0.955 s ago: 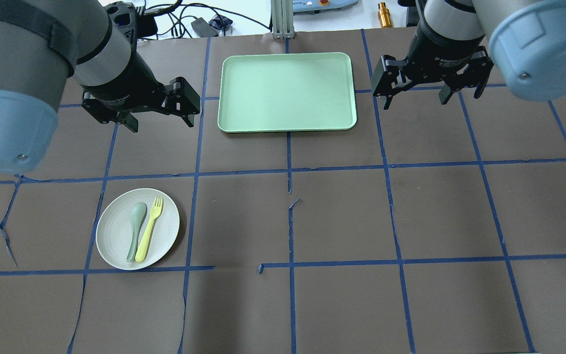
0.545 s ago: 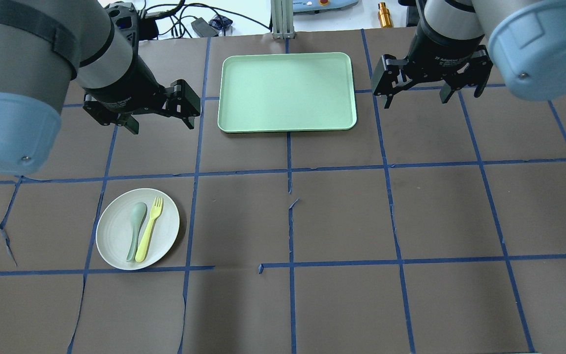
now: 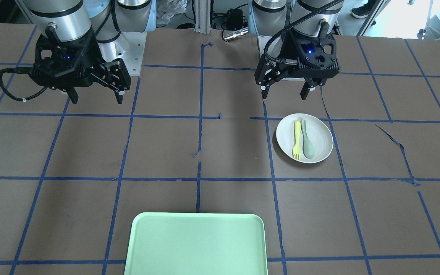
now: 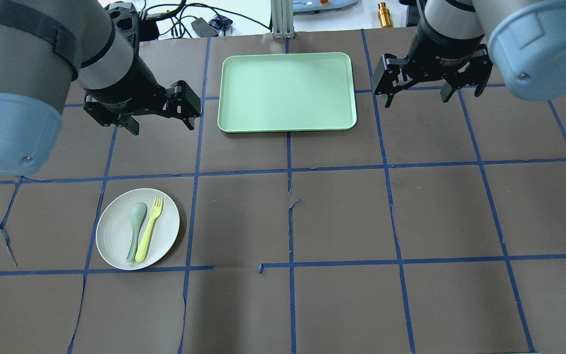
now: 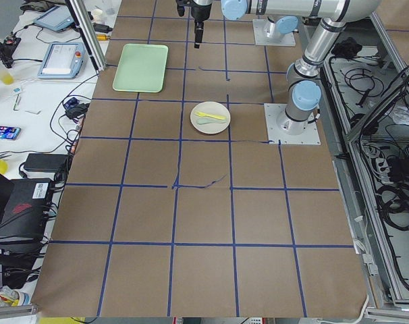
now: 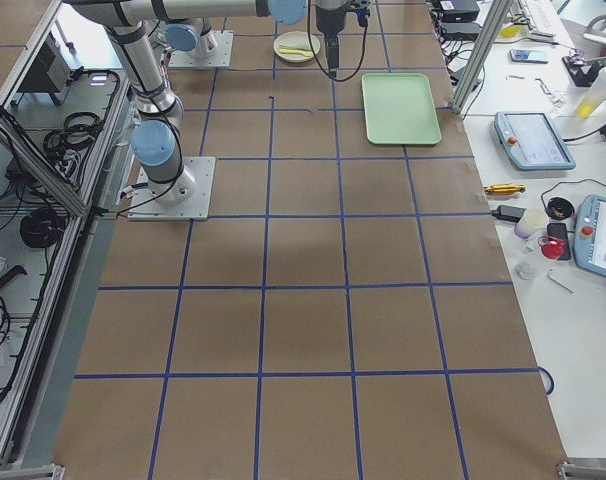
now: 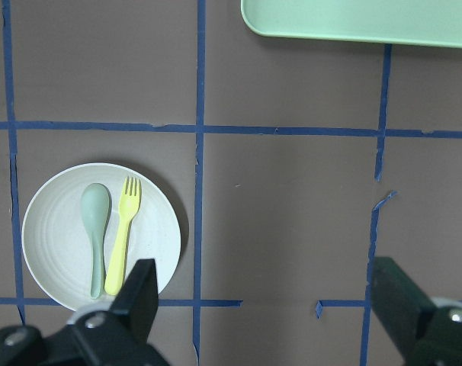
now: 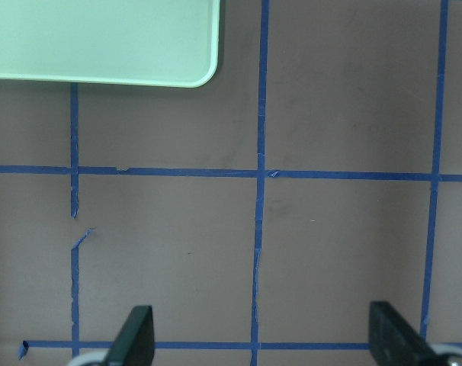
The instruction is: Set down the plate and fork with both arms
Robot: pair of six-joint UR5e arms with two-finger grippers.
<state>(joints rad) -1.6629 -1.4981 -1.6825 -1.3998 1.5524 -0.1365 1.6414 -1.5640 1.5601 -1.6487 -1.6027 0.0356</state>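
Note:
The off-white plate sits on the table's near left, with the yellow fork and a grey-green spoon lying side by side on it. They also show in the front view, plate and fork, and in the left wrist view, plate and fork. My left gripper hangs open and empty above the table, beyond the plate. My right gripper hangs open and empty at the far right, beside the tray.
A rectangular pale-green tray lies at the far middle of the table between the two grippers. Blue tape lines cross the brown table cover. Cables and small devices lie beyond the far edge.
Both arms have shifted only slightly. Both grippers stay open. The plate, fork and spoon have not moved.

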